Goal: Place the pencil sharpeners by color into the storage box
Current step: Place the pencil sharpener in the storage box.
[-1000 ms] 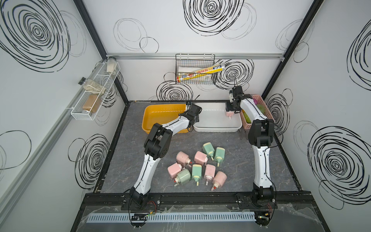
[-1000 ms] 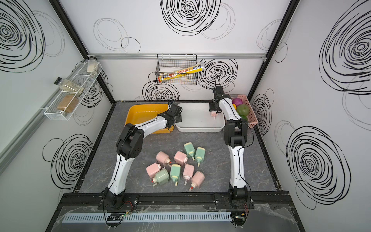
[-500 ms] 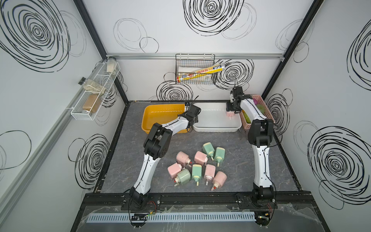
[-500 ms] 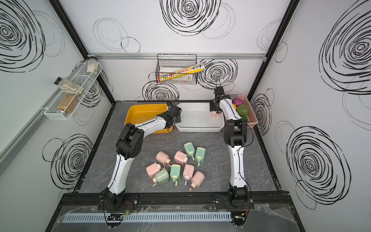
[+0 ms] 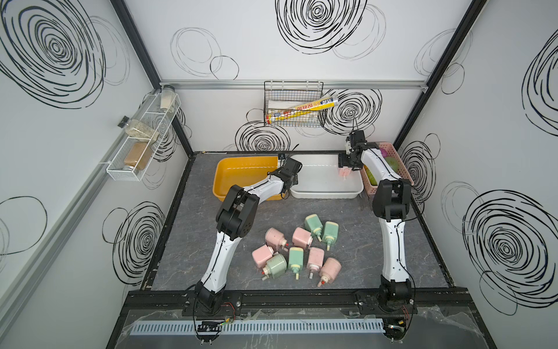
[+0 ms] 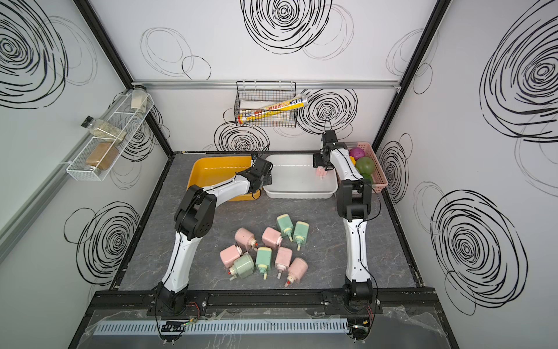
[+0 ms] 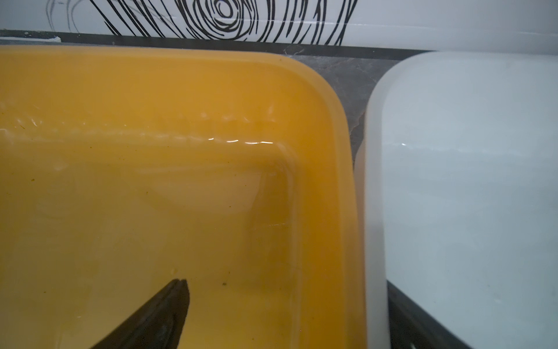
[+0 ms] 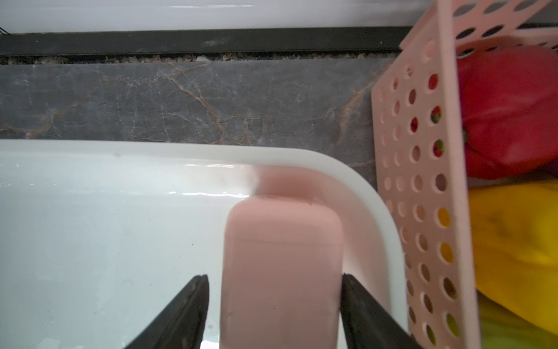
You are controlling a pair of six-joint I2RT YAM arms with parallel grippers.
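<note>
As the pink sharpener (image 8: 280, 266) sits in a far corner of the white tray (image 8: 151, 148), on the side next to the pink basket (image 8: 422, 187), the step in hand is judged to be the drop-off of the first pink one. The right claw (image 8: 274, 278) is spread around it. A gap is seen at one finger and the other is at or on the sharpener's side, so no clamp is seen. Whether it rests fully on the tray floor cannot be told.

Next move, as judged: claw to be lifted straight up until the fingers clear the tray rim, then carried to the pile of sharpeners (image 5: 296, 258) mid-worktop (image 5: 356, 241), where five pink and four green are counted. The pile is tight, with several touching, so an outer one is likely reached easiest.

Edges: tray wall and basket wall are close on one side of the right claw, so little sideways room is given there. Open room is found over the tray's bare middle. The left claw (image 7: 285, 285) is open and empty, with one finger over the yellow tray (image 7: 332, 121) and the other seemingly over the white tray, where the two rims adjoin. The yellow tray is bare and presumably meant for green. The worktop around the pile is unobstructed.
</note>
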